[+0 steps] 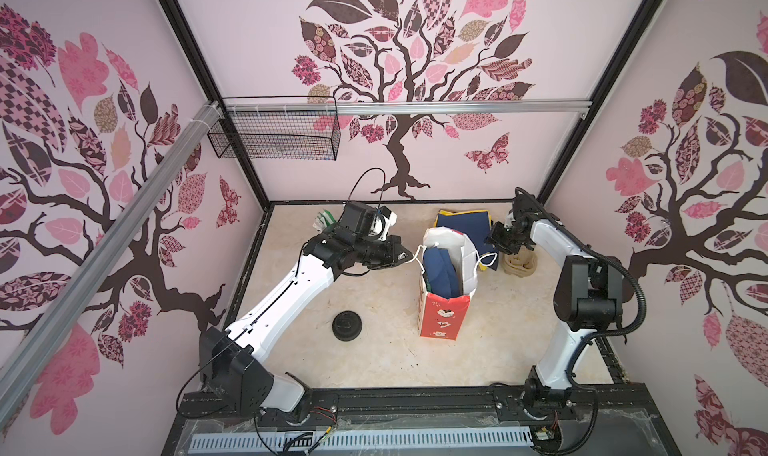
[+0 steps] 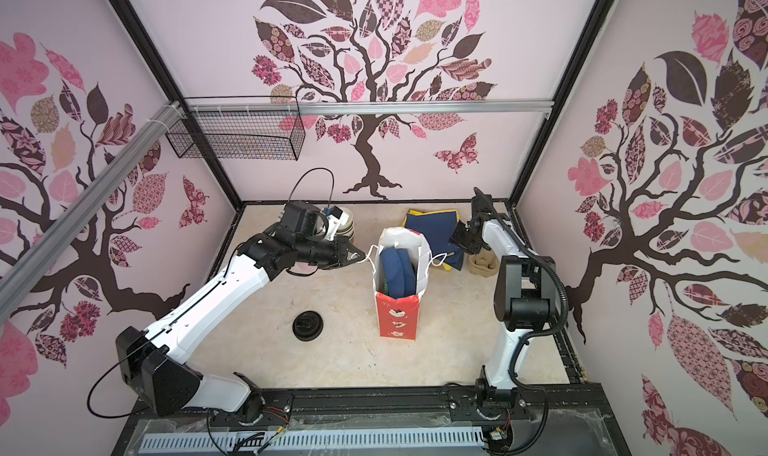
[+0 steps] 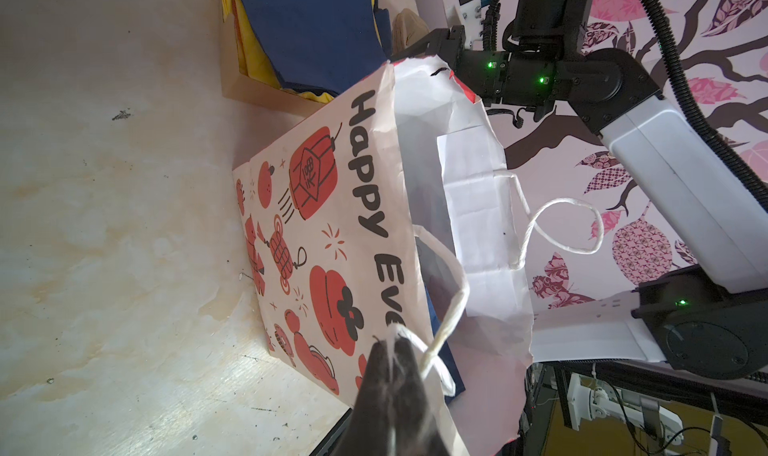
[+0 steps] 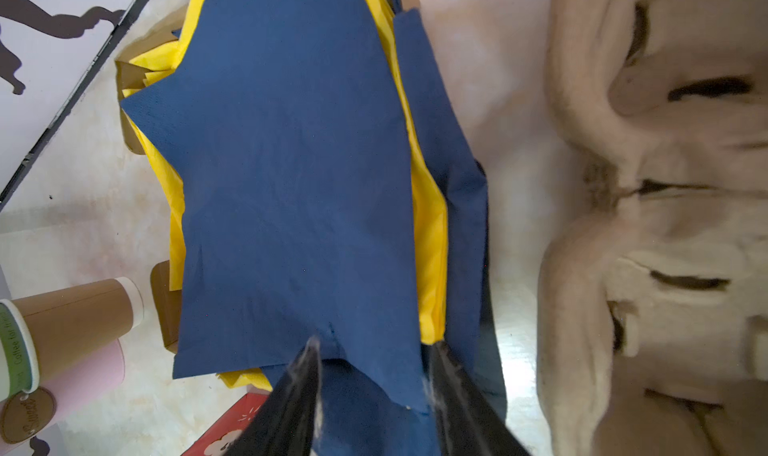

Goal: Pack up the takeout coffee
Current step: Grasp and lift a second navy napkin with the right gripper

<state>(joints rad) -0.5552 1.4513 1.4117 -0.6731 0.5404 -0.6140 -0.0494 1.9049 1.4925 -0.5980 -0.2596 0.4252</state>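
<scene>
The takeout coffee is visible in my right wrist view. A red-and-white paper bag (image 1: pixel 440 316) (image 2: pixel 395 316) (image 3: pixel 332 225) stands open mid-table, with blue napkins (image 1: pixel 440 271) showing inside it. My left gripper (image 1: pixel 405 255) (image 2: pixel 357 255) (image 3: pixel 392 341) is shut on the bag's white string handle (image 3: pixel 451 308) at the left rim. My right gripper (image 1: pixel 505 246) (image 2: pixel 467 246) (image 4: pixel 374 350) hovers behind the bag, low over a pile of blue and yellow napkins (image 1: pixel 465 221) (image 4: pixel 291 163). Its jaws stand apart, astride a corner of the top blue napkin.
A squat black stack of lids (image 1: pixel 348 326) (image 2: pixel 307 326) sits left of the bag. A beige pulp cup carrier (image 1: pixel 521 262) (image 4: pixel 665 184) lies right of the napkins. Stacked cups (image 2: pixel 345 225) (image 4: pixel 75 316) stand at the back behind my left arm. A wire basket (image 1: pixel 274 134) hangs on the back rail.
</scene>
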